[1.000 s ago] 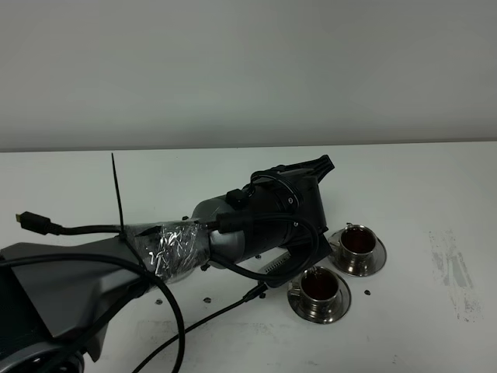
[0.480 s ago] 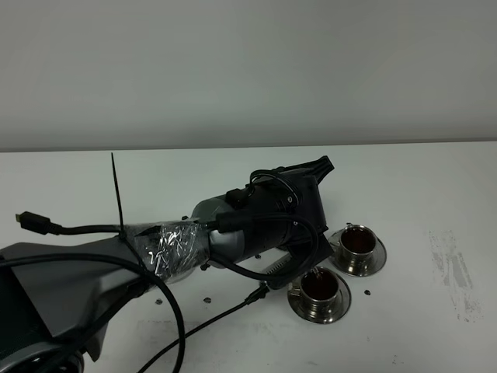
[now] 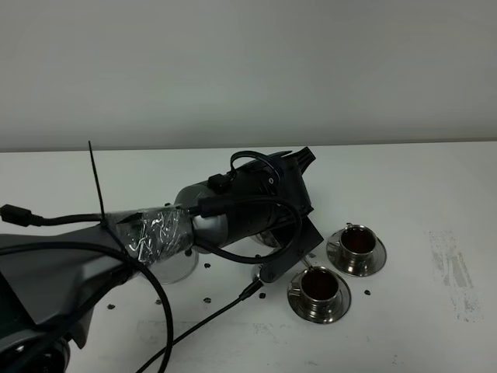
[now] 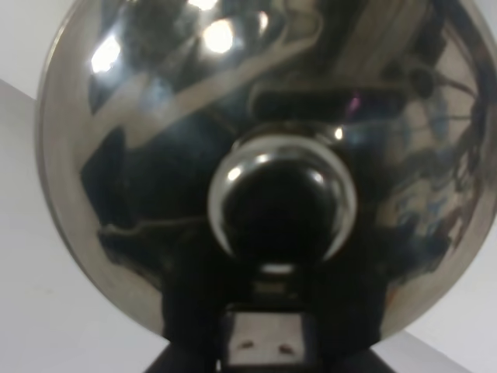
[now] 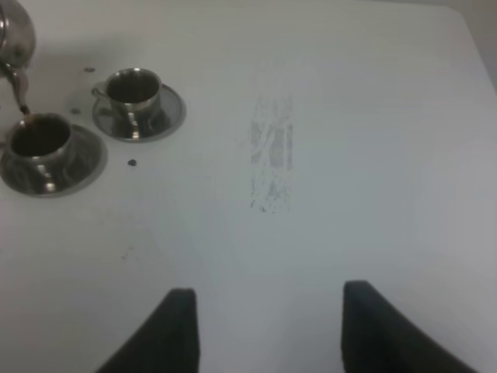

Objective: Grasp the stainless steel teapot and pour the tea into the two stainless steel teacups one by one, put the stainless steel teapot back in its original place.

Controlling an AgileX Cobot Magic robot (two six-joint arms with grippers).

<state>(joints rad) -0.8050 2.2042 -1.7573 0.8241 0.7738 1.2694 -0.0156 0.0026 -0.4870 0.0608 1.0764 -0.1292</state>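
My left gripper point(image 3: 284, 250) reaches in from the left and is shut on the stainless steel teapot point(image 4: 256, 155), held off the table. The arm hides most of the pot in the high view. In the left wrist view its domed lid and knob point(image 4: 283, 203) fill the picture. In the right wrist view its spout point(image 5: 17, 87) hangs just above the nearer teacup point(image 5: 37, 138). The two teacups point(image 3: 318, 286) point(image 3: 357, 242) stand on saucers and both hold dark tea. The trivet disc is hidden. My right gripper point(image 5: 272, 334) is open and empty over bare table.
Small dark specks point(image 3: 208, 298) lie on the white table around the cups. A black cable point(image 3: 210, 317) trails across the front. A scuffed grey patch point(image 3: 452, 268) marks the table right of the cups, and it also shows in the right wrist view point(image 5: 272, 155).
My left arm has swung left and back with the teapot. The spout is still just above the nearer cup.
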